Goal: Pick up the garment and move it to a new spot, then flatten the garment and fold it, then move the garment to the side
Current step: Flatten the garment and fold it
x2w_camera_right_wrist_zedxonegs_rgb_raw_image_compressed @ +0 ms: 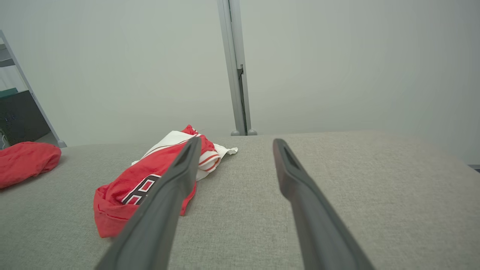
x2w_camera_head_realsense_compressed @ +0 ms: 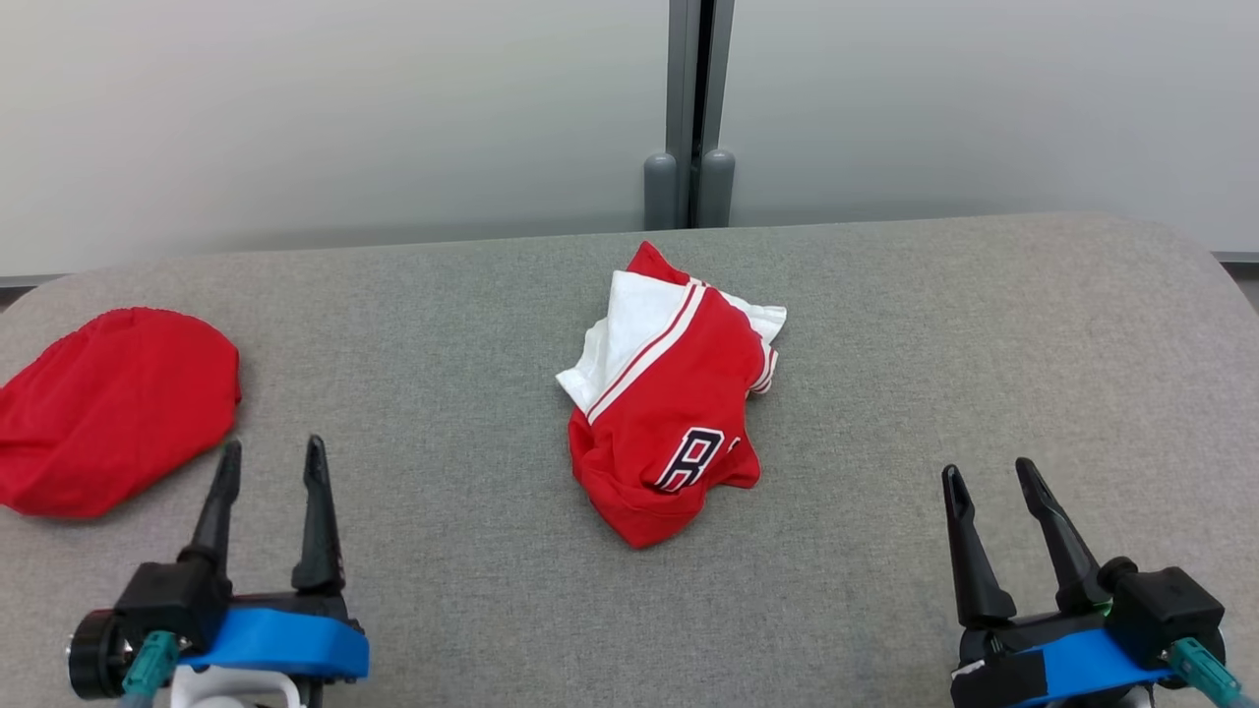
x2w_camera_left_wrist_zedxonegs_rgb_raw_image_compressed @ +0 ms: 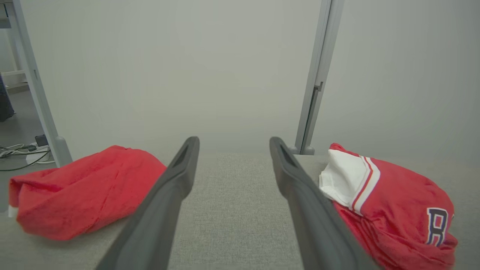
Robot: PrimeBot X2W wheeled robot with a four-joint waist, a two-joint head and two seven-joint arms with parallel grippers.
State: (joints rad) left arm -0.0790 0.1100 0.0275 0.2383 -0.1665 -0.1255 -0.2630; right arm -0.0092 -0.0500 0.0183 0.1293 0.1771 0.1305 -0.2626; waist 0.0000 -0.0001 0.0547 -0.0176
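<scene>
The grey fabric-covered tabletop (x2w_camera_head_realsense_compressed: 984, 374) with rounded far corners spans the head view, and behind its far edge stand pale matte wall panels (x2w_camera_head_realsense_compressed: 295, 118) joined by a grey metal post (x2w_camera_head_realsense_compressed: 699, 108).

A plain red cloth bundle (x2w_camera_head_realsense_compressed: 108, 408), rounded and loosely bunched, lies at the left edge of the tabletop, about midway between the far and near edges.

The crumpled red and white jersey garment (x2w_camera_head_realsense_compressed: 669, 403) lies in the middle of the tabletop, a little nearer the far edge than the near one. Its white part with red stripes points toward the far edge, and dark lettering outlined in white shows on the red part toward the near edge. It is well apart from the red cloth bundle.

The left tool (x2w_camera_head_realsense_compressed: 272, 447) hangs over the near left part of the tabletop, just beside the red cloth bundle, its 2 dark fingers spread and holding nothing.

The right tool (x2w_camera_head_realsense_compressed: 987, 470) hangs over the near right part, its 2 fingers likewise spread and empty, well apart from the garment.
</scene>
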